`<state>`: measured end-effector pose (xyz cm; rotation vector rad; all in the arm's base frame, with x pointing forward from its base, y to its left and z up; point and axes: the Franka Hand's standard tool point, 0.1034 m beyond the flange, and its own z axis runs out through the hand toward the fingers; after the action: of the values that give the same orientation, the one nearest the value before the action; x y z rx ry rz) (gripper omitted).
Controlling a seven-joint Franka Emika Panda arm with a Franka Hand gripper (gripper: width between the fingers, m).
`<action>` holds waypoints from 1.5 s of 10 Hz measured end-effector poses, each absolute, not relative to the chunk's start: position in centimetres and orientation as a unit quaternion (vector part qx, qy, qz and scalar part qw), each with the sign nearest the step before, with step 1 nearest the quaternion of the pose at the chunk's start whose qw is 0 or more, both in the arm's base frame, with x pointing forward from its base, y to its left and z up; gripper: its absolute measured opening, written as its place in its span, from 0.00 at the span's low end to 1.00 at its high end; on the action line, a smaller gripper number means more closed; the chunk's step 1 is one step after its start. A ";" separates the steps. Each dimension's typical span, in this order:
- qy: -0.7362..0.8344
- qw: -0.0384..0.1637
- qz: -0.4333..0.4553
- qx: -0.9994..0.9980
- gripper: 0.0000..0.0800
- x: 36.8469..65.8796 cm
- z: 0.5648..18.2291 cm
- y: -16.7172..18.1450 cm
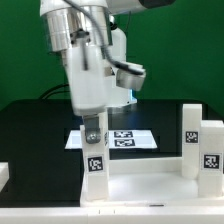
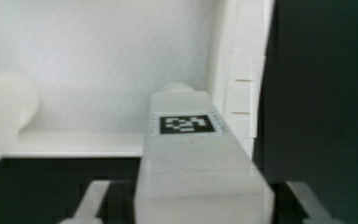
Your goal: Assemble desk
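Observation:
In the exterior view my gripper (image 1: 92,130) reaches straight down and is shut on the top of a white desk leg (image 1: 95,160). The leg stands upright with a square tag on its side, at the left corner of the flat white tabletop panel (image 1: 150,185). Two more tagged legs (image 1: 190,138) (image 1: 211,150) stand upright at the panel's right end. In the wrist view the held leg (image 2: 194,150) runs between my fingers (image 2: 98,200), its tag facing the camera. The tabletop (image 2: 105,60) lies behind it, and another rounded white leg (image 2: 5,110) shows at the edge.
The marker board (image 1: 125,139) lies flat on the black table behind the tabletop. A small white part (image 1: 4,176) sits at the exterior view's left edge. The white robot body fills the upper middle, against a green backdrop.

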<state>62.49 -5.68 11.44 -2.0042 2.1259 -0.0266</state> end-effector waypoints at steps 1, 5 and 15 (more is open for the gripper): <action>0.744 0.115 -0.008 -0.658 0.36 62.5 11.3 -5.5; 0.674 0.113 -0.017 -0.730 0.72 62.6 11.4 -5.2; 0.181 0.052 -0.046 -0.981 0.81 62.0 10.6 -4.8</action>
<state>61.96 -4.77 10.64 -2.9845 0.5516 -0.1406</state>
